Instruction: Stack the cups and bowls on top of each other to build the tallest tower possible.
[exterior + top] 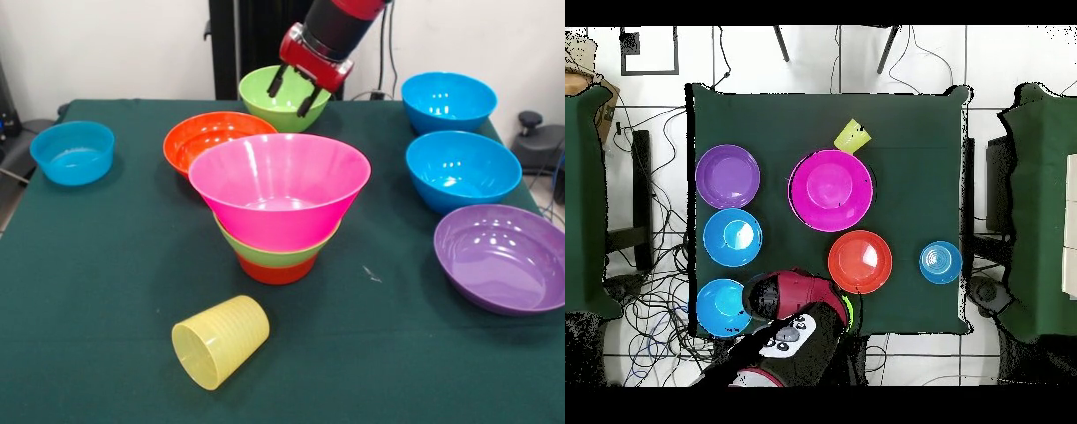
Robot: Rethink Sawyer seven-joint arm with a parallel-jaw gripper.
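Note:
The tower stands mid-table: a small orange bowl (276, 270) as base, a lime green bowl (281, 251) on it, and a big flaring pink bowl (278, 190) on top, empty inside; from overhead only the pink bowl (830, 189) shows. The pale-yellow ribbed cup (221, 342) lies on its side in front of the tower, and also shows overhead (852, 135). My gripper (292, 94) is open, its fingers (275, 84) spread just over a second lime green bowl (265, 99) at the table's far edge. In the overhead view the gripper's body hides its fingers.
A wide orange bowl (216, 137) sits behind the tower to the left. A small blue bowl (73, 152) is at the far left. Two blue bowls (448, 100) (462, 170) and a purple bowl (503, 258) line the right side.

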